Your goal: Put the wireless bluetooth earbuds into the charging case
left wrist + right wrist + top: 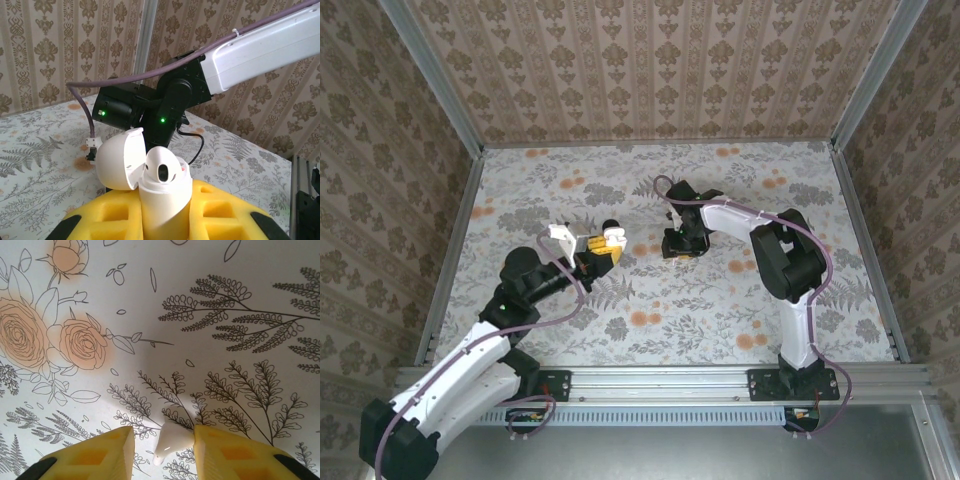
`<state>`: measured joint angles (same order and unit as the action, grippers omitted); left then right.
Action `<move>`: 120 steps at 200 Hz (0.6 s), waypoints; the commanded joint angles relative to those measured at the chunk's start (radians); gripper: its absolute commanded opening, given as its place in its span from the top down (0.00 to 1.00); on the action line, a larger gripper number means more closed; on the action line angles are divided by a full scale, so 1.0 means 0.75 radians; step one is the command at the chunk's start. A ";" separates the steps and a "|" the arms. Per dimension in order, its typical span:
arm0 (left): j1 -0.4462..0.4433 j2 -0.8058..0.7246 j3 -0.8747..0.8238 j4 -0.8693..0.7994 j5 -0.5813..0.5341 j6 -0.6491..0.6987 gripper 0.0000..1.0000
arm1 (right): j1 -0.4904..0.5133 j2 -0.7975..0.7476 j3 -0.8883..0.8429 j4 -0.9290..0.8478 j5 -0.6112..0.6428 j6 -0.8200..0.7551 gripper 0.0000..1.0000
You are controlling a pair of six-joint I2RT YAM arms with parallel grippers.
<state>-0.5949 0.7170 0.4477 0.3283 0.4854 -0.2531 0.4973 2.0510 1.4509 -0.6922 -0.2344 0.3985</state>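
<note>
My left gripper [165, 220] is squeezed shut around the white charging case [162, 200], lid open, one white earbud [162, 170] already sitting inside. My right gripper [162, 452] is closing around the other earbud [170, 440] on the flowery surface [200, 315]; it still needs putting in.

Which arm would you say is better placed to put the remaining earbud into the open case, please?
The right: its gripper is closing around the white earbud on the table, whereas the left gripper is occupied holding the open charging case.
</note>
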 commanded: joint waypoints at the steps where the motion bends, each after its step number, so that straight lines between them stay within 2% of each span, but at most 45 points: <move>1: 0.011 -0.024 -0.024 0.021 0.019 0.009 1.00 | 0.014 0.048 0.044 -0.069 0.055 0.020 0.64; 43: 0.018 -0.027 -0.020 0.020 0.023 0.009 1.00 | 0.040 0.093 0.090 -0.135 0.136 0.005 0.65; 81: 0.021 -0.027 -0.017 0.020 0.025 0.006 1.00 | 0.065 0.121 0.127 -0.196 0.225 -0.011 0.71; 120: 0.024 -0.025 -0.016 0.019 0.026 0.004 1.00 | 0.075 0.113 0.133 -0.206 0.243 -0.015 0.78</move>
<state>-0.5865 0.7113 0.4377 0.3267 0.4862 -0.2535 0.5446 2.1033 1.5387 -0.7944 -0.0948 0.3935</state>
